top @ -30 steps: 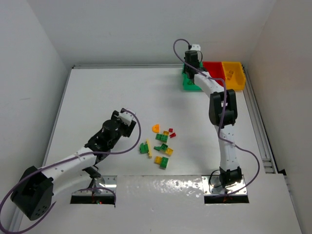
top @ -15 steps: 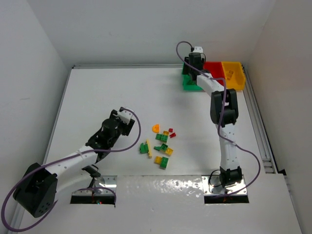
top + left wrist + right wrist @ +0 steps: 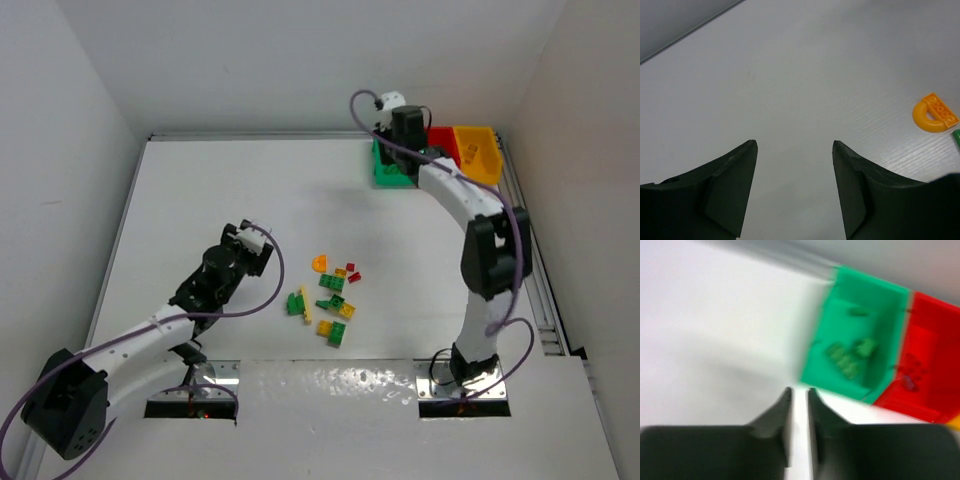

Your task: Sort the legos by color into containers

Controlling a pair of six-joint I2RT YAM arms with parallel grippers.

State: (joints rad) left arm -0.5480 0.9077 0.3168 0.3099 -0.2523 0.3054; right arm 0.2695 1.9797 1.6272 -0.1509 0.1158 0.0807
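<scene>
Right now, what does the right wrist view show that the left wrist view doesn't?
Right wrist only: the green bin with green legos inside and the red bin joined beside it, all blurred. The right gripper is nearly shut and empty.
Left wrist only: an orange half-ring piece with an orange brick across it. The left gripper is open and empty.
Both: the white table, and each view's own gripper at the bottom edge.

top view looks down from high at the near edge over the whole counter [image 3: 200,190]; left wrist, low and close, shares the orange arch lego [image 3: 935,112]; right wrist, blurred, the green bin [image 3: 860,350].
</scene>
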